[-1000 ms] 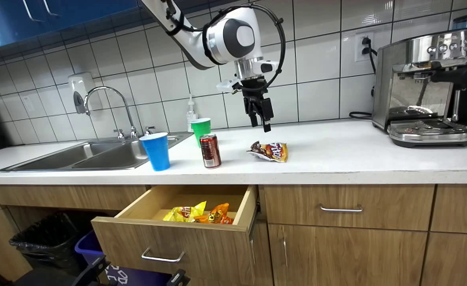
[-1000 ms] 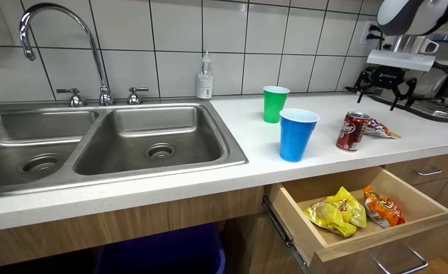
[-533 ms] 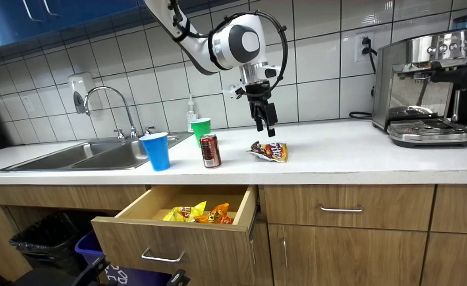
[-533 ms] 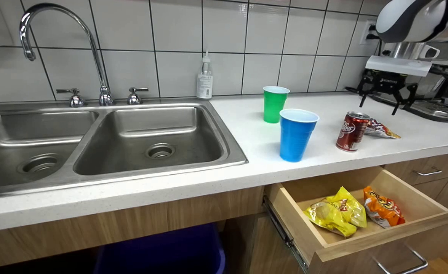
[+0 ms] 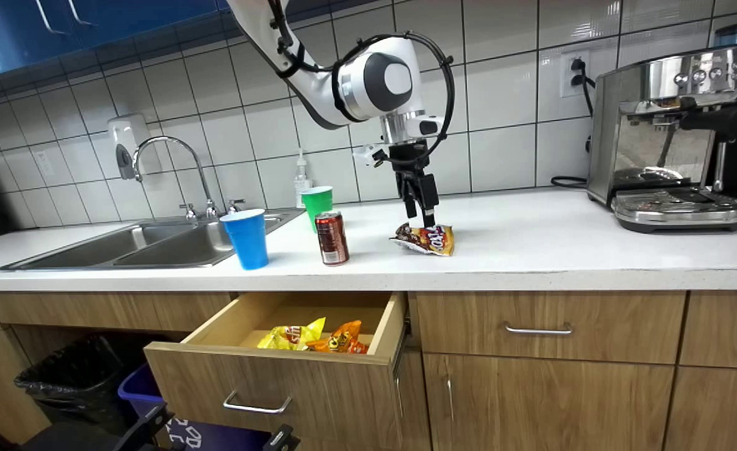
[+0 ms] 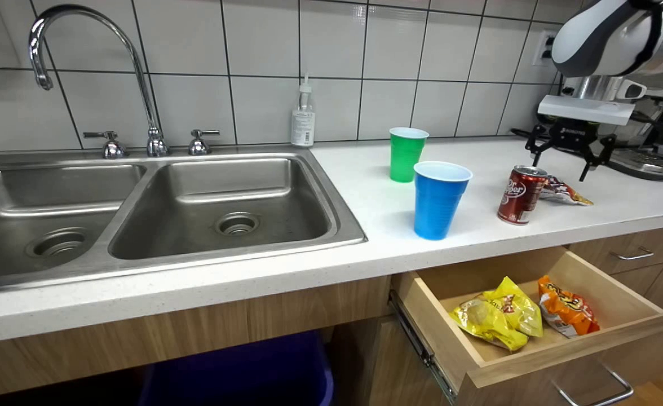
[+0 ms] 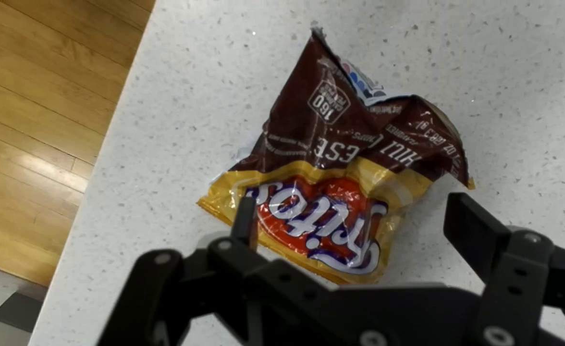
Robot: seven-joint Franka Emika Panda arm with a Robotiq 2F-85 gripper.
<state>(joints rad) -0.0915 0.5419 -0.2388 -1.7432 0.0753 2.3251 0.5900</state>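
Wrist view: the tool (image 7: pixel 352 211) has its 2 fingers spread wide, and the bag (image 7: pixel 335 154) shows between and beyond them.
Tool: jaws apart; 1 finger overlaps the bag's gold corner in the wrist view, the other shows over the table (image 7: pixel 177 105) just beside it. Whether a fingertip touches the bag, I cannot tell.
Bag: lies on the table beneath the tool, creased, brown at one end and gold at the other; "Fritos" reads upside down in the wrist view, and a small mark says 160.
Can (image 6: pixel 520 194): red, upright, left of the bag in both exterior views.
Blue cup (image 6: pixel 440 203): upright, near the table's front edge.
Green cup (image 6: pixel 406 155): upright, nearer the tiled wall (image 6: pixel 331 39).
Drawer (image 5: pixel 324 388): stands open below the table, yellow wrapping (image 6: pixel 495 316) and an orange packet (image 6: pixel 568 310) inside.
Sink (image 6: pixel 286 220): 2 basins, set into the table, a curved faucet (image 6: pixel 146 96) at its back.
Bottle (image 6: pixel 303 125): upright by the wall.
Coffee machine (image 5: pixel 650 144): on the table, well apart from the bag.
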